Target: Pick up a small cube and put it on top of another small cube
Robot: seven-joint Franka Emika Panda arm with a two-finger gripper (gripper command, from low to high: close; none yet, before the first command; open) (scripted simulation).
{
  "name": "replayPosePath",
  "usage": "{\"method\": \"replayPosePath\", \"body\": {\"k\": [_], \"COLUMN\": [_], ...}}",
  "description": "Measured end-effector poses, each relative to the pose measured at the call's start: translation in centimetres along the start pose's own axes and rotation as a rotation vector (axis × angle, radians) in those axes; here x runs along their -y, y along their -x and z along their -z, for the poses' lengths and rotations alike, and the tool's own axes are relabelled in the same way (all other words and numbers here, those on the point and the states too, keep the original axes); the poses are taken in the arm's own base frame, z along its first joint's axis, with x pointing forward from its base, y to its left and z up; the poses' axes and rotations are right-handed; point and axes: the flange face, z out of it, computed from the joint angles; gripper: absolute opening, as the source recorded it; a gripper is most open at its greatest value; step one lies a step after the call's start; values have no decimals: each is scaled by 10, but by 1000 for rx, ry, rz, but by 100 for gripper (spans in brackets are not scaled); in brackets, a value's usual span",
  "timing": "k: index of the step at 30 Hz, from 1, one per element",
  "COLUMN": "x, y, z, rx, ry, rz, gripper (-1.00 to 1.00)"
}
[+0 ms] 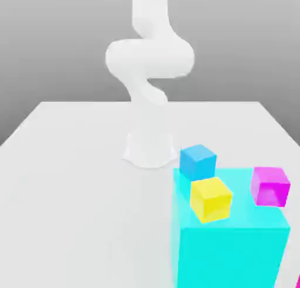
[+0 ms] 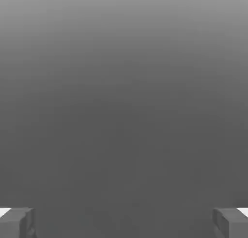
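Three small cubes, one blue (image 1: 198, 162), one yellow (image 1: 211, 200) and one magenta (image 1: 270, 187), sat apart from being stacked on a large cyan block (image 1: 231, 257), toward the exterior view's right. The blue and yellow ones were close neighbours; the magenta one was nearer the block's right-hand side in that view. The white robot arm (image 1: 150, 58) rose behind them from a pale tabletop (image 1: 76, 210). In the hand view, the jaws were spread wide with nothing between them. No cube had been lifted or stacked, so grasping, raising and placing all remained (which cube was meant, the task left unsaid).
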Motion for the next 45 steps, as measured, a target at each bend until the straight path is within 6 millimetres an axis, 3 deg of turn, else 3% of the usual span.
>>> {"method": "replayPosePath", "body": {"k": [6, 12, 16, 20, 27, 32, 36, 37, 43, 45], "x": [32, 59, 71, 81, 68, 47, 19, 12, 9, 17], "y": [21, 69, 114, 173, 269, 345, 385, 391, 394, 387], "z": [-99, -195, -255, -310, -397, -448, -493, -502, -506, -495], "rx": [188, 348, 442, 530, 642, 702, 714, 714, 716, 715], "ry": [17, 49, 80, 111, 194, 257, 273, 273, 274, 273], "rz": [127, 260, 356, 472, 653, 807, 846, 847, 847, 849], "gripper": [0, 0, 0, 0, 0, 0, 0, -100, -100, -100]}}
